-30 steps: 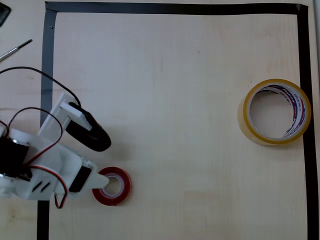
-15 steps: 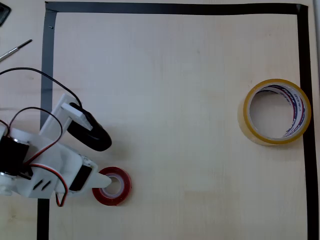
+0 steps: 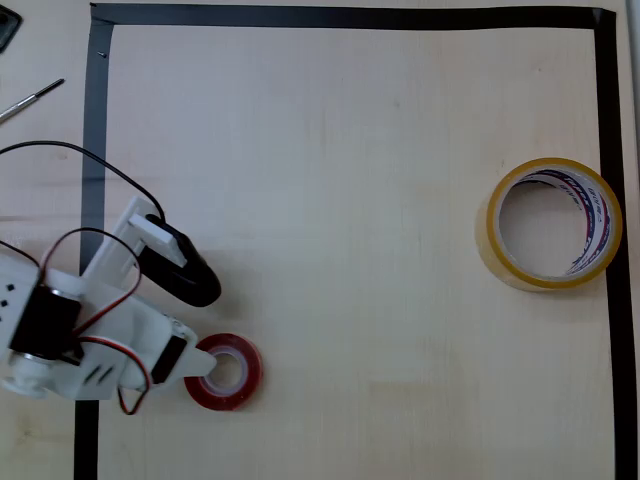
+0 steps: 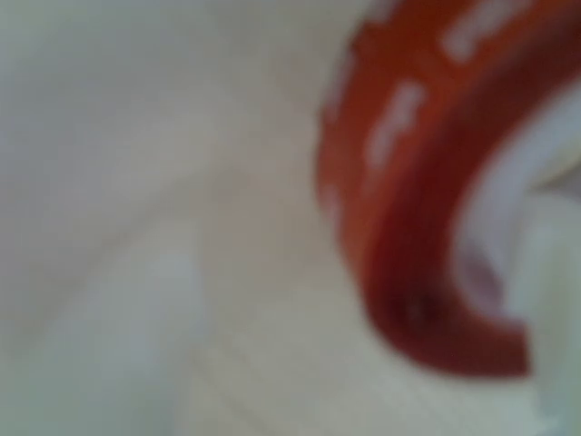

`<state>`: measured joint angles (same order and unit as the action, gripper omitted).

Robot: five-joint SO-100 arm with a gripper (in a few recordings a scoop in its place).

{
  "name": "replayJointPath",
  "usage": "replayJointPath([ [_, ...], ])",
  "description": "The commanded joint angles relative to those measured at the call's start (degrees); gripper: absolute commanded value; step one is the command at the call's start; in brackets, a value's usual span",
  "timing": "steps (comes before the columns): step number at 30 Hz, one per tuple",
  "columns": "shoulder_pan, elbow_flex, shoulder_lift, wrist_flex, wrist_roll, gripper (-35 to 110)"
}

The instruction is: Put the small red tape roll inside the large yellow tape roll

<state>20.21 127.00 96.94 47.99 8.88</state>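
This looks like a hobby or lab workbench set up for robot trials. The pale wood-grain table (image 3: 350, 200) carries a frame of black tape (image 3: 350, 16) marking out a work area, running behind and far to the right of the gripper (image 3: 200, 330) in the overhead view. The arm is white printed plastic with bare red and black wires (image 3: 70, 245) looping over it. A thin metal tool (image 3: 30, 100) lies outside the frame, up-left of the gripper.
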Motion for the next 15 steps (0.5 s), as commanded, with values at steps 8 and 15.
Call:
replayJointPath([
  [8, 1.67, -5.80, -2.64, 0.18, 0.44, 13],
  [15, 2.02, -6.06, -2.29, 0.18, 0.35, 0],
])
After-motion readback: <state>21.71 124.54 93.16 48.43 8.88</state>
